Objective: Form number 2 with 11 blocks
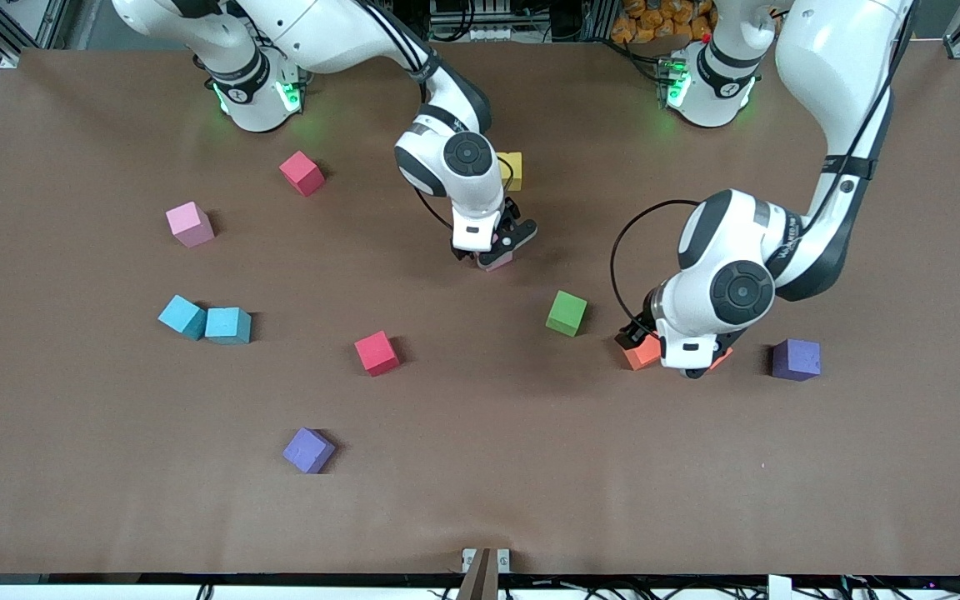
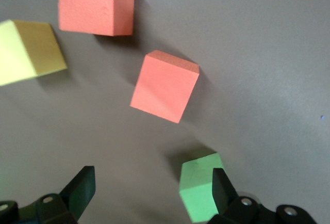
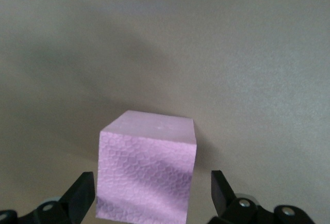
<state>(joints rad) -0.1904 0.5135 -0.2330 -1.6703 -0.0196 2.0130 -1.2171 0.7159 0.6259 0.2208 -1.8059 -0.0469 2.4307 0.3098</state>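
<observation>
We see the blocks lying scattered on the brown table (image 1: pixel 480 500), and they make no figure yet. We read the clock on the front view from the table's middle.

The right gripper (image 3: pixel 153 185) hangs low at about twelve o'clock. Its fingers are apart, one on each side of a pink block (image 3: pixel 149 172), with a gap on both sides. A yellow block (image 1: pixel 513 171) lies farther up at twelve.

The left gripper (image 2: pixel 152 180) is at about four o'clock, over an orange block (image 1: pixel 641 352). Its fingers are also spread wide and hold nothing. A green block (image 1: pixel 567 313) lies near at three, and a purple block (image 1: pixel 796 359) lies farther out toward four.

At nine are two teal blocks (image 1: pixel 205 322), touching each other. At ten are a second pink block (image 1: pixel 190 224) and a red block (image 1: pixel 302 172), with another red block (image 1: pixel 377 352) at eight and another purple block (image 1: pixel 308 450) at seven.

On the left arm (image 1: pixel 788 242) there is light lettering – too small for us to read.
</observation>
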